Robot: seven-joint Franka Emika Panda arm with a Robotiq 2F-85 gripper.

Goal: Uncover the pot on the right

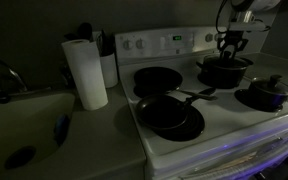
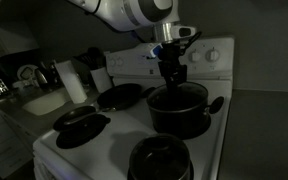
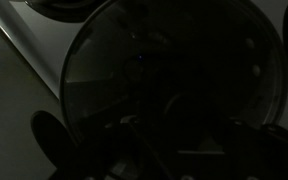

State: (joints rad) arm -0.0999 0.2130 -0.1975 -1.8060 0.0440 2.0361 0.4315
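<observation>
Gripper: the black Robotiq gripper (image 2: 171,73) hangs tips-down from the white arm over the back burner. In the wrist view its dark bulk fills the bottom edge. The fingers are apart, but whether they are closed on anything between them I cannot tell; the light is too dim.
Lid: a large round glass lid with a bright metal rim (image 3: 174,70) fills the wrist view directly under the gripper. It appears to lie on its pot. The knob is lost in shadow.
Task pot: the wide, low black pot with small side handles (image 2: 180,110) sits on a back burner of the stove, just below the gripper in both exterior views. Its contents cannot be seen.
Smaller pot: a dark bluish pot with a knobbed lid (image 1: 265,95) stands on the front burner, near the black pot and apart from it. The lid is on, so the inside is hidden.
Frying pans: one black long-handled pan (image 1: 158,79) is on the other back burner and a second (image 1: 170,116) on the front burner before it. Their insides are too dark to read.
Stove: a white electric range (image 1: 224,128) with a raised control panel bears all four vessels.
Counter: a white upright paper towel roll (image 1: 86,72) stands beside the stove.
Sink: a pale basin (image 1: 29,120) lies beyond the roll, its contents unclear.
</observation>
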